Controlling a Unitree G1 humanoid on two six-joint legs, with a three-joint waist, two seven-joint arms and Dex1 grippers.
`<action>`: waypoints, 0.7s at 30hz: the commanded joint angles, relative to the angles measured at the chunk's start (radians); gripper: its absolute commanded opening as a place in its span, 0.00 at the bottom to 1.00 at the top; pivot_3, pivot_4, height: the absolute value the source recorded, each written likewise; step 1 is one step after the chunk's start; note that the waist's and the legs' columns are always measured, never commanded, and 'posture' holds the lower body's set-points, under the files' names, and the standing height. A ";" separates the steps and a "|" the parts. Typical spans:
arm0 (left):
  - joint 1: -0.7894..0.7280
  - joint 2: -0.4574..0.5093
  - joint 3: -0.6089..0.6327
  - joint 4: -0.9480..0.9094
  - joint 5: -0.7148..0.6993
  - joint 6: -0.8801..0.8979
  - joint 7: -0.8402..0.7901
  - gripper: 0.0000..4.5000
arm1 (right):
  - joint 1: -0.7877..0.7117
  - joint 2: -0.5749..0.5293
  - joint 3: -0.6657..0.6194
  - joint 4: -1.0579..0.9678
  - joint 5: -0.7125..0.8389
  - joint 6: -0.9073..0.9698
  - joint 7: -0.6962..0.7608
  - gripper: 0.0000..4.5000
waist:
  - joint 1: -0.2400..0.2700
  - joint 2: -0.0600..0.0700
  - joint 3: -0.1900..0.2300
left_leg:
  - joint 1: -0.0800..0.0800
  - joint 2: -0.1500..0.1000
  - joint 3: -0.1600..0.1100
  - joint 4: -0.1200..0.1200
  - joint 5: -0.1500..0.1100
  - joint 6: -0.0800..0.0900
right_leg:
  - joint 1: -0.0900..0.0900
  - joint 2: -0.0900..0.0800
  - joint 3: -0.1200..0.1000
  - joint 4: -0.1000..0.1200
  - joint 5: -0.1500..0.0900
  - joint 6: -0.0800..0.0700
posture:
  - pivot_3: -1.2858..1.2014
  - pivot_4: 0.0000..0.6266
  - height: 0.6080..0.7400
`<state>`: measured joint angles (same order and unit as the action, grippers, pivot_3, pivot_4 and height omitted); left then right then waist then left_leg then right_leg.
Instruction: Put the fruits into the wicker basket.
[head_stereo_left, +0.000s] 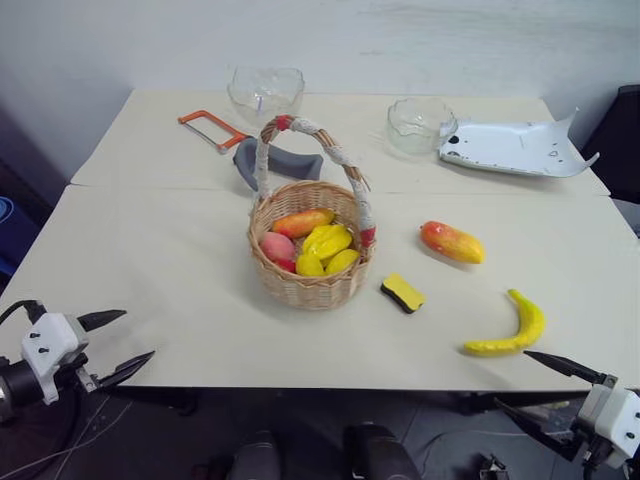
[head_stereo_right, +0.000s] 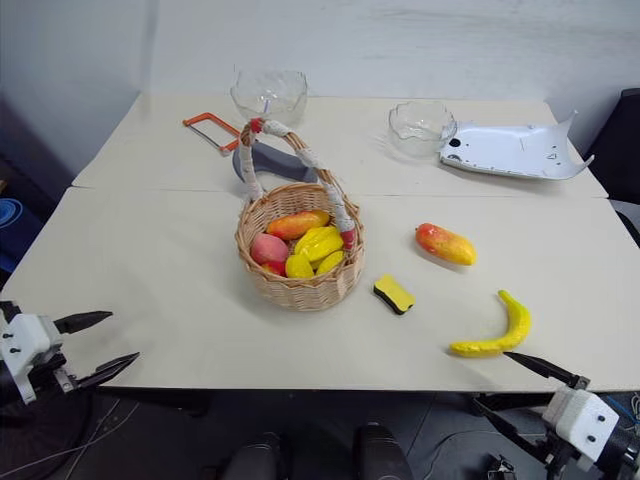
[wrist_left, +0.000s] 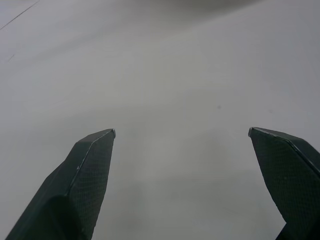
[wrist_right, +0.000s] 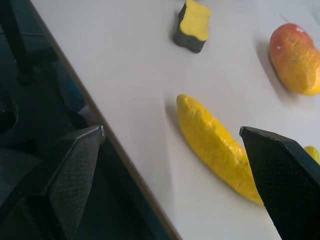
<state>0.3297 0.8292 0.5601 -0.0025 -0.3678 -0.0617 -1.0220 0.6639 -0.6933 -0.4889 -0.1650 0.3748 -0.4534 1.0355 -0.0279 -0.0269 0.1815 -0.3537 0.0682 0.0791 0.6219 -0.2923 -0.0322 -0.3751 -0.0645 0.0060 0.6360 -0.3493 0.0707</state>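
Hands, left hand (head_stereo_left: 118, 345) and right hand (head_stereo_left: 533, 382), hover spread and empty at the table's (head_stereo_left: 180, 270) near edge.

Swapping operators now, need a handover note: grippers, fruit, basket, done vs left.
Left gripper: open, empty, at the near left table edge.
Right gripper: open, empty, at the near right edge, just short of the curved yellow banana.
Round tan wicker basket mid-table already holds several yellow, orange and pink fruit pieces.
Left to do: banana and oval red-orange mango, both on the table right of the basket.
Yellow sponge with black underside between basket and banana stays out.
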 joint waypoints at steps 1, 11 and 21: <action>0.010 -0.001 0.018 -0.047 -0.017 0.002 -0.001 1.00 | 0.039 0.016 -0.017 0.008 0.011 -0.017 0.015 1.00 | 0.000 0.000 0.000 | 0.000 0.000 0.000 0.000 0.000 0.000 | 0.000 0.000 0.000 0.000 0.000 0.000 | 0.52 0.24 1.00; -0.138 0.044 -0.199 -0.312 -0.227 0.305 -0.071 1.00 | -0.227 -0.035 0.171 -0.354 0.166 0.565 -0.316 1.00 | -0.012 0.001 0.001 | 0.000 0.001 0.001 0.003 0.001 -0.001 | 0.000 0.000 0.002 0.002 0.000 -0.002 | 0.52 0.24 1.00; -0.358 -0.026 -0.330 -0.469 -0.315 0.446 0.013 1.00 | -0.780 0.022 0.491 -0.271 0.038 1.015 -0.533 1.00 | 0.001 0.002 0.001 | -0.020 0.001 -0.002 0.011 0.002 -0.002 | -0.020 0.005 0.001 0.012 0.004 0.004 | 0.52 0.24 1.00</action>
<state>-0.0204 0.8034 0.2201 -0.4285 -0.6541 0.3833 -1.0163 -0.1073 -0.6802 -0.0123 -0.4353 0.4233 0.5239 0.5230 -0.0272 -0.0252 0.1822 -0.3752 0.0678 0.0774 0.6343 -0.2907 -0.0342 -0.3971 -0.0594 0.0070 0.6478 -0.3443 0.0764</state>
